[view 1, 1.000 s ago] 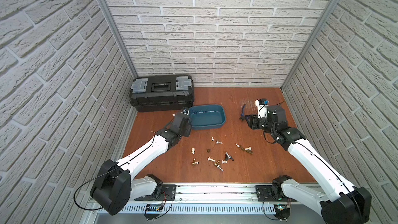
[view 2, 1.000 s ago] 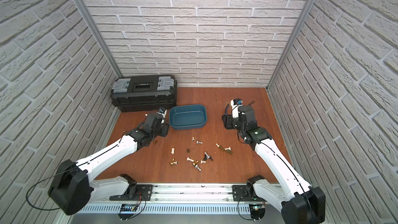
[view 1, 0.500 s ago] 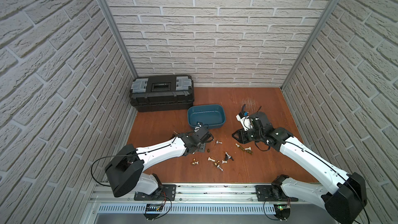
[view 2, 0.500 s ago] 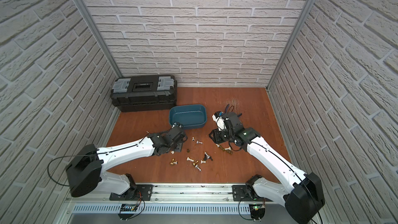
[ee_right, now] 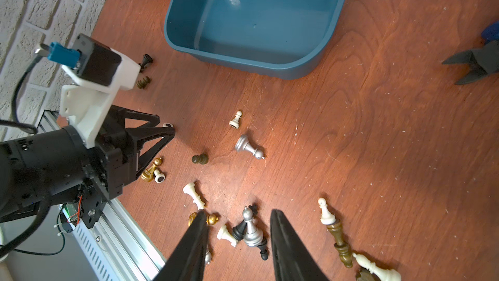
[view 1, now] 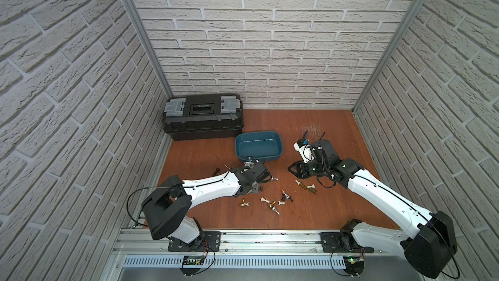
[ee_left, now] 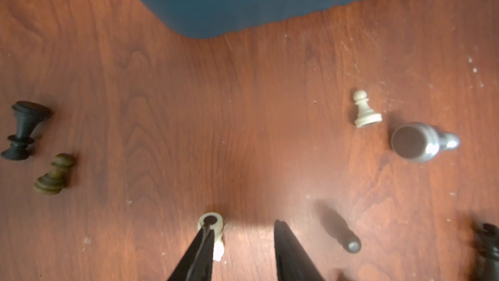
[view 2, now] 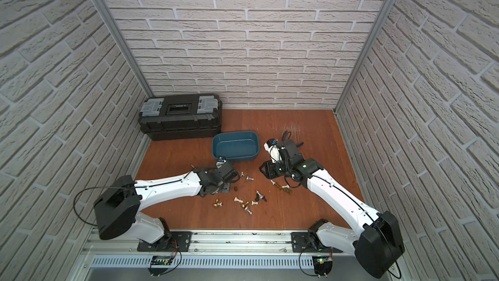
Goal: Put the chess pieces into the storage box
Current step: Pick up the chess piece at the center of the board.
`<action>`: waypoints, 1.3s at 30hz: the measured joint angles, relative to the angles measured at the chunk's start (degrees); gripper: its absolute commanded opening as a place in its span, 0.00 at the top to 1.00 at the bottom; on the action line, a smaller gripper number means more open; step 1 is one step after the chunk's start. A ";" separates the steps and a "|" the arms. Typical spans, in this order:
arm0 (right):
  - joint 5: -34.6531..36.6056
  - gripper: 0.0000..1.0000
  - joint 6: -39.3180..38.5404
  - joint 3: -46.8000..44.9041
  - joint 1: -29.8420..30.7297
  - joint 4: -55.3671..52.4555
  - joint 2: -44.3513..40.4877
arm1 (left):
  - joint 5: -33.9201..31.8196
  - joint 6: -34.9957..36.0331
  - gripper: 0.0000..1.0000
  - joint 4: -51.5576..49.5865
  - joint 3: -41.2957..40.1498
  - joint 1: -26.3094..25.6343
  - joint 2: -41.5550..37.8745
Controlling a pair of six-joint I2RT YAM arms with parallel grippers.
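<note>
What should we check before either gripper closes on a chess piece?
1. storage box empty, top open: ok.
2. left gripper jaws apart: ok.
3. white piece centred between left jaws: not ok, lies against one finger.
4. right gripper jaws apart above silver piece: ok.
5. silver piece clear of neighbours: not ok, black piece lies against it.
6. right gripper's height over it: not ok, still well above it.

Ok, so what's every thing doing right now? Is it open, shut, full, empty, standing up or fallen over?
Box: empty, no lid.
Toolbox: lid shut.
White pawn: lying on its side.
Silver pawn: lying on its side.
Other pieces: on the table, mostly tipped over.
Left tool: open, gripping nothing.
Right tool: open, gripping nothing.
Pliers: jaws apart.
</note>
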 measured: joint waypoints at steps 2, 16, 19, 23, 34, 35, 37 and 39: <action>-0.31 0.58 0.02 0.00 0.02 0.52 0.57 | 0.04 -0.66 0.58 -0.13 -1.36 0.44 -1.62; -1.49 0.57 0.57 0.04 0.63 1.84 4.98 | 4.79 -0.39 0.59 1.44 -5.44 4.83 -1.75; -1.51 0.56 0.57 0.11 0.72 1.86 5.09 | 6.10 -0.20 0.59 2.40 -5.44 4.83 -0.79; -1.51 0.56 0.57 0.13 0.72 1.86 5.42 | 6.93 0.48 0.65 2.95 -5.31 4.83 1.16; -1.57 0.56 0.59 0.68 0.74 1.86 6.67 | 6.05 2.10 0.73 1.68 -2.93 4.81 4.61; -1.60 0.57 0.59 0.92 0.74 1.88 6.78 | 5.97 2.16 0.74 1.70 -2.86 4.81 4.68; -1.73 0.57 0.57 1.29 0.74 1.95 6.97 | 5.86 2.40 0.77 1.68 -2.80 4.83 4.74; -1.92 0.57 0.55 1.49 0.76 1.95 6.97 | 5.79 2.60 0.81 1.68 -2.78 4.83 4.74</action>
